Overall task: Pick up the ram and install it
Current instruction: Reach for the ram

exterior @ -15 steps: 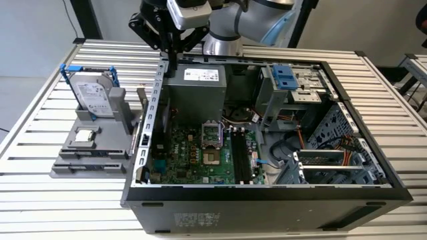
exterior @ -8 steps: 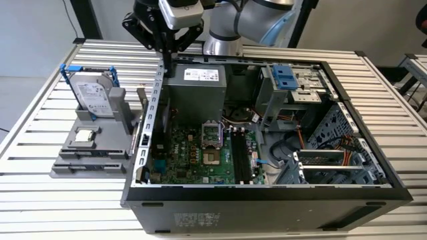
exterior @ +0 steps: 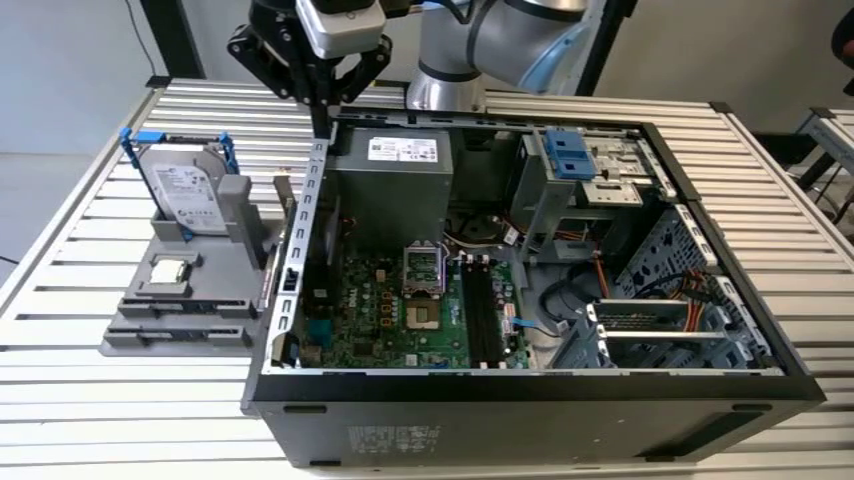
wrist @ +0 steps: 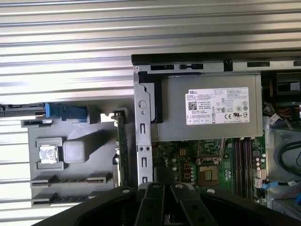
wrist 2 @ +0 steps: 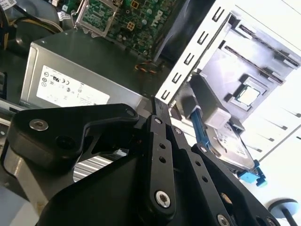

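The ram [exterior: 283, 208] sits in the long dark slots at the front of the grey holder [exterior: 174, 300], beside the computer case; it appears edge-on in the first wrist view [wrist: 121, 150]. My gripper [exterior: 322, 125] hangs above the case's back corner on the exterior view's left, well away from the ram. Its black fingers [wrist 2: 157, 110] meet at a point with nothing between them, as the first wrist view [wrist: 157, 189] also shows. The long black motherboard slots [exterior: 481, 315] lie inside the case.
The open computer case [exterior: 287, 330] stands on a slatted metal table [exterior: 80, 400]. The grey holder also carries a silver hard drive in a blue frame [exterior: 187, 185] and a small square silver chip [exterior: 167, 272]. A grey power supply [exterior: 394, 175] fills the case's back corner.
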Motion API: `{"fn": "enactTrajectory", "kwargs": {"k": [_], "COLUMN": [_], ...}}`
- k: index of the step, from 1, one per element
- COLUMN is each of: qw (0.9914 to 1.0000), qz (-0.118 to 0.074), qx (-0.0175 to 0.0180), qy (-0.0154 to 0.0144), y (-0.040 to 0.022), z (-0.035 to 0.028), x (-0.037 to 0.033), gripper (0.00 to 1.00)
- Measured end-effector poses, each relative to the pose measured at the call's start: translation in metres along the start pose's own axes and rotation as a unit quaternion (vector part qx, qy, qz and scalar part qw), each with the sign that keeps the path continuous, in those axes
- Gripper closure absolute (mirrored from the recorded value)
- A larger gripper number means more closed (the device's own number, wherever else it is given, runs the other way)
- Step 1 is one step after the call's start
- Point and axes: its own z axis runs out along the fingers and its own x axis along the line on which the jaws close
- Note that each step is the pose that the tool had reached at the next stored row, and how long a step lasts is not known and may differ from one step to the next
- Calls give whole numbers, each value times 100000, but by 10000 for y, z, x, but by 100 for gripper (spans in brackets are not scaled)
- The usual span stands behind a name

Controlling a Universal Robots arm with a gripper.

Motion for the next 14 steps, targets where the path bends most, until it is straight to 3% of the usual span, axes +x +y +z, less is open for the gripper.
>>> {"fn": "enactTrajectory", "kwargs": {"k": [14], "qw": [100000], "qz": [1], "qx": [1], "qy": [1], "y": [-15], "z": [-5], "x": [221], "gripper": [100]}}
